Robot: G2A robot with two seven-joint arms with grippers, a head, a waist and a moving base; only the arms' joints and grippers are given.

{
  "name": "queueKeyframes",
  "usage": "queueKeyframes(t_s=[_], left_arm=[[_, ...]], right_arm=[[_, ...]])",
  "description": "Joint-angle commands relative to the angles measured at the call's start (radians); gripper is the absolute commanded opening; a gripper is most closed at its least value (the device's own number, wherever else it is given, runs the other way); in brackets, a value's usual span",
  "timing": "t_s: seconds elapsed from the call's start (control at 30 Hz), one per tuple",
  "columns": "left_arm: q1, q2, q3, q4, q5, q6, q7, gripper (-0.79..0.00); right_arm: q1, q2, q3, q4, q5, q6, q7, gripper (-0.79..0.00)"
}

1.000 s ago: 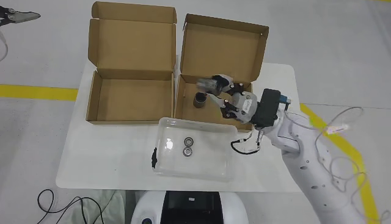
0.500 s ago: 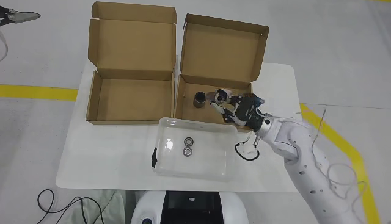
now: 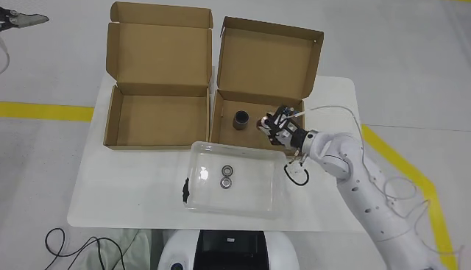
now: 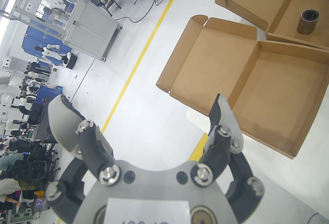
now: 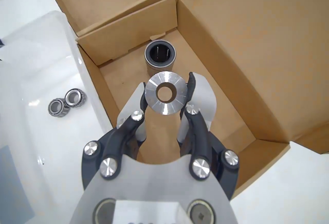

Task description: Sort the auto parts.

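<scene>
Well, ring (image 5: 153, 101) in right jaws over box (image 5: 231, 112) floor, clear of walls.

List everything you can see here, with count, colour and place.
Table: one, white, under everything.
Left box: one, brown cardboard, open, table's far side.
Right box: one, brown cardboard, open, beside it.
Dark sleeve: one, dark grey, upright in right box.
Tray: one, clear plastic, table's near edge.
Bearings: two, silver, touching, in tray.
Black piece: one, black, at tray's left end.
Silver ring: one, silver, held above right box.
Right gripper: one, shut on silver ring.
Left gripper: one, open, off the table, over floor.
</scene>
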Motion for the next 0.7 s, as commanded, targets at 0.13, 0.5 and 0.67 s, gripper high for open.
queueKeyframes(t_s=[0.13,0.5,0.67], left_arm=[[0.0,0.0,0.0,0.0,0.0,0.0,0.0,0.0],[0.0,0.0,0.0,0.0,0.0,0.0,0.0,0.0],[0.0,0.0,0.0,0.0,0.0,0.0,0.0,0.0]], right_arm=[[0.066,-0.012,-0.041,0.064,0.027,-0.005,0.065,-0.785],[0.183,-0.045,-0.136,0.195,0.054,0.007,0.171,-0.785],[0.214,-0.06,-0.17,0.25,0.07,0.007,0.163,-0.785]])
